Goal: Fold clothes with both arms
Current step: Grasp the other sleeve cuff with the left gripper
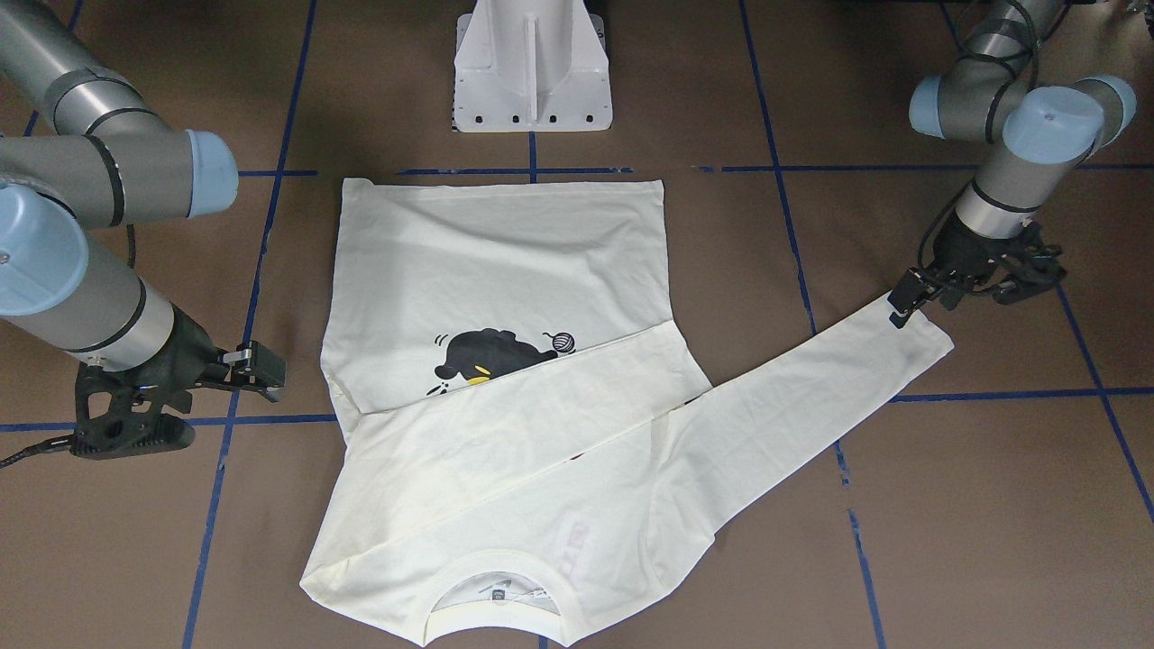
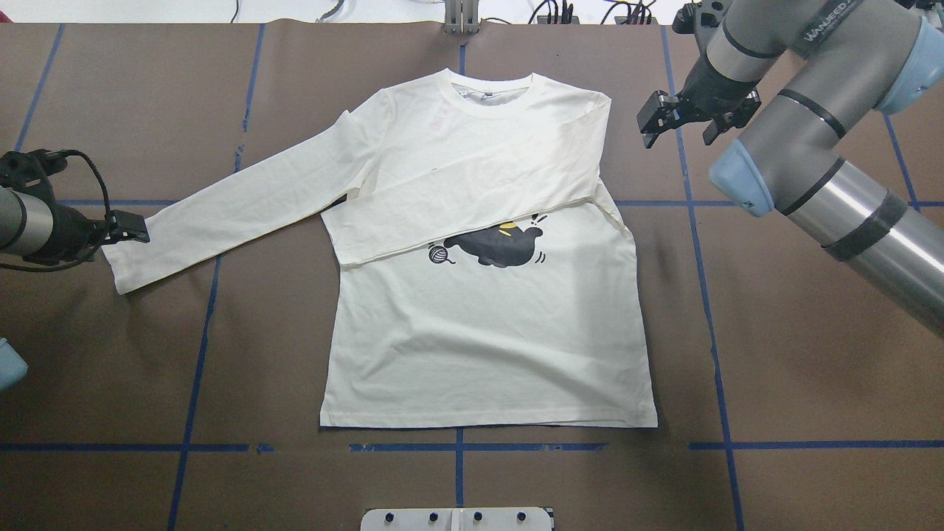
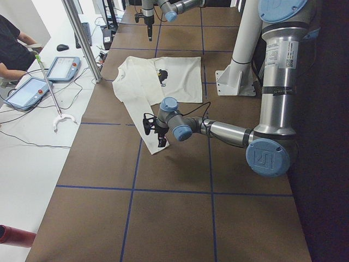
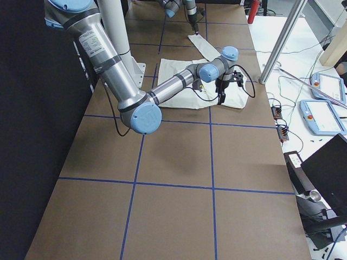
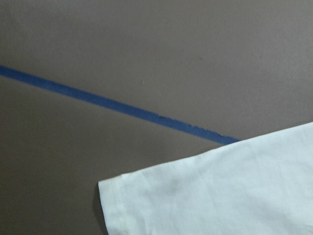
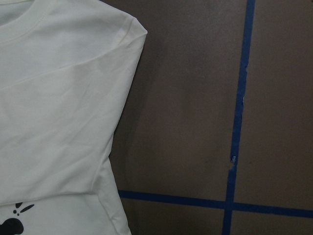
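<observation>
The cream long-sleeved T-shirt [image 1: 505,261] [image 2: 479,339] lies flat and print side up on the brown table, collar away from the robot. Its black cat print [image 2: 498,247] is partly covered by one sleeve folded across the chest [image 2: 472,210]. The other sleeve [image 2: 243,199] stretches out toward my left arm. My left gripper [image 2: 131,228] hovers at that sleeve's cuff [image 5: 220,196], looks open and holds nothing [image 1: 904,302]. My right gripper [image 2: 682,122] is open and empty just beside the shirt's shoulder [image 6: 132,29], off the cloth [image 1: 266,370].
The white pedestal base [image 1: 532,72] stands at the robot's side of the table. Blue tape lines [image 2: 708,295] cross the brown surface. An operator [image 3: 11,43], tablets [image 3: 30,90] and a metal pole [image 3: 82,38] are at a side bench.
</observation>
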`<state>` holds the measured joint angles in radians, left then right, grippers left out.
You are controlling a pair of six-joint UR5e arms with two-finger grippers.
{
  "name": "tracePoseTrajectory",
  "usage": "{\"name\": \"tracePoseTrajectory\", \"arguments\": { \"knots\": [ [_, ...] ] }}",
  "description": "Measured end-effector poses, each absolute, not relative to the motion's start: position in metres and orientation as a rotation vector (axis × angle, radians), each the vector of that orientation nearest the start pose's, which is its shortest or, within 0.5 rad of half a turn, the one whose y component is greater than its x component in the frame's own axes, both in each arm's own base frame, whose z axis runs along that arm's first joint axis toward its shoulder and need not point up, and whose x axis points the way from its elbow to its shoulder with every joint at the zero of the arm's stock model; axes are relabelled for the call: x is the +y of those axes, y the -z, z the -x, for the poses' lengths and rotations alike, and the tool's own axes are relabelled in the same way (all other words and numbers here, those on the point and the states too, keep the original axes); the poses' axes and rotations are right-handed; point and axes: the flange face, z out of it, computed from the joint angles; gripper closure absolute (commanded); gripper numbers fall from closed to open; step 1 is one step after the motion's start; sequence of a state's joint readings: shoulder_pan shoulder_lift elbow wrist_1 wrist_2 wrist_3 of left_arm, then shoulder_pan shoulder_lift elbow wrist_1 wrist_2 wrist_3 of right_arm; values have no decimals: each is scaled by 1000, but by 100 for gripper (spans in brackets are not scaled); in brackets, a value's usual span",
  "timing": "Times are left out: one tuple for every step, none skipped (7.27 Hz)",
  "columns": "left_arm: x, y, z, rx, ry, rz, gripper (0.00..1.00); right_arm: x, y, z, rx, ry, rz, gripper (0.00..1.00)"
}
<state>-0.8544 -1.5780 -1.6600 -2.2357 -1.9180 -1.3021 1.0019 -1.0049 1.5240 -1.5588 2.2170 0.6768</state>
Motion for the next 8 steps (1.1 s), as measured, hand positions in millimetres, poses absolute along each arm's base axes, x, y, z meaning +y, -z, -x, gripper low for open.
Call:
{"name": "tracePoseTrajectory", "arguments": {
  "knots": [
    [-465,-560,-275,797,428,-123,6,-625,-351,309,-810,69,-45,0],
    [-466,-570,-277,779,433,-121,7,-624,-353,308,-809,70,-43,0],
    [-467,-576,-278,767,436,-118,11,-624,-355,308,-809,70,-43,0],
    [-467,-580,-279,761,436,-116,12,-624,-355,308,-809,70,-43,0],
    [-467,-582,-281,758,434,-115,12,-623,-355,309,-809,71,-43,0],
    [-466,-582,-283,756,432,-114,14,-623,-356,309,-809,71,-42,0],
    [-466,-582,-284,755,430,-114,22,-622,-356,310,-809,73,-42,0],
    [-465,-582,-285,756,429,-114,29,-622,-356,311,-809,73,-42,0]
  ]
}}
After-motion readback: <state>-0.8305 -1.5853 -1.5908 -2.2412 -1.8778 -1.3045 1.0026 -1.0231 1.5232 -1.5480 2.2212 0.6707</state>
